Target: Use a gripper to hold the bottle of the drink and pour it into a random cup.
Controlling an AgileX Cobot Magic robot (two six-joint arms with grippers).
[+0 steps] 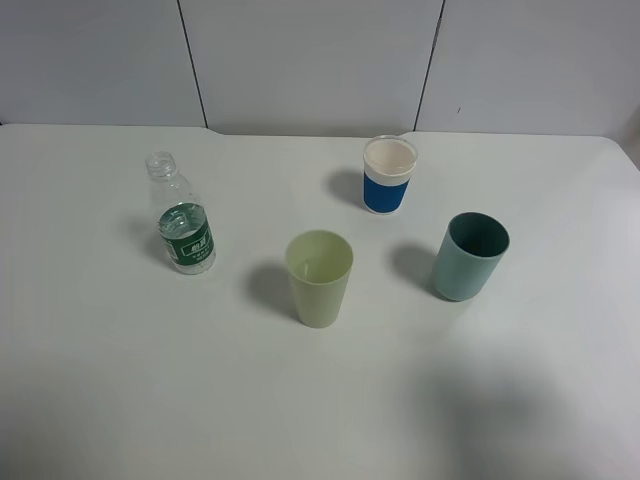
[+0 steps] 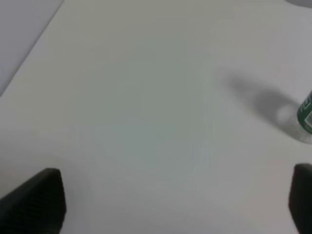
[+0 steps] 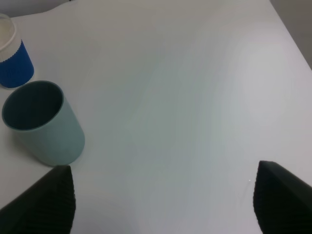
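White table (image 1: 100, 400) with grey wall panels (image 1: 310, 60) behind; four containers standing upright, none held

Bottle of the drink (image 1: 184, 222), uncapped, stands at the left of the high view; the pale yellow-green cup (image 1: 320, 277) stands near the table centre, well apart from it. White cup with blue band (image 1: 389, 174) and teal tumbler (image 1: 470, 256) stand to the right. Left gripper (image 2: 178, 204): jaws spread wide, empty, bottle well away from the fingers. Right gripper (image 3: 163, 200): jaws wide, empty, near the teal tumbler
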